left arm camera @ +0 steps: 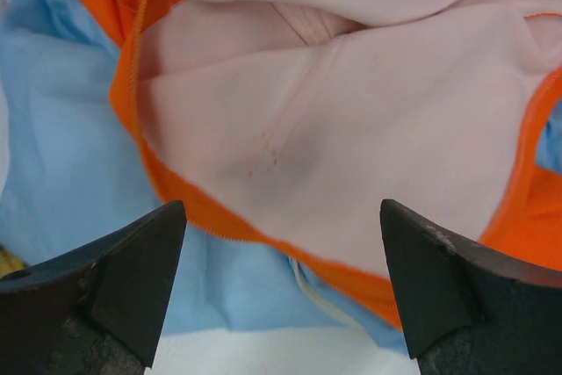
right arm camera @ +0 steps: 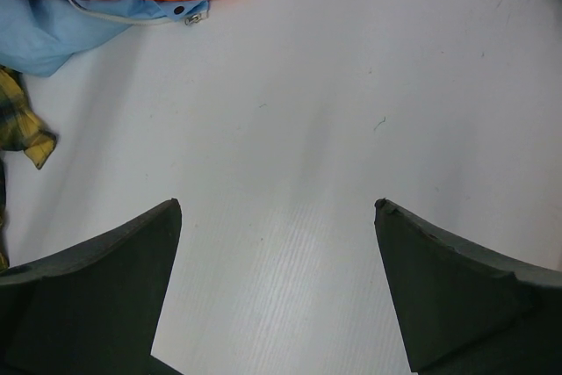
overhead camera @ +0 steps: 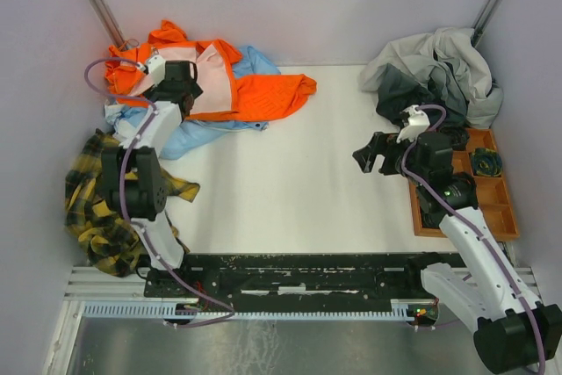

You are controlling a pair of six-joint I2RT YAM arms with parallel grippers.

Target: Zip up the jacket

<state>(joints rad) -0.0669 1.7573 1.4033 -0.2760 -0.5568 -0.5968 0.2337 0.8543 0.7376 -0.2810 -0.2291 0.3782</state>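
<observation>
jacket [overhead camera: 272, 94]: crumpled at far-left corner of surface [overhead camera: 290, 182], front lying open, pink lining up, partly on light blue garment [overhead camera: 198, 133] | left claw [left arm camera: 283, 208]: spread wide, nothing held, hanging just over pink lining | right claw [right arm camera: 277, 204]: spread wide, nothing held, over white surface, well apart from jacket

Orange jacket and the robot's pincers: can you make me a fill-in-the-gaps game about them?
1. The jacket is orange outside and ____ inside.
2. Under it lies a light ____ garment.
3. The left pincer and the right pincer hold nothing; their jaws are wide ____.
4. The yellow checked shirt lies beside the ____ arm.
Missing words: pink; blue; open; left.
</observation>
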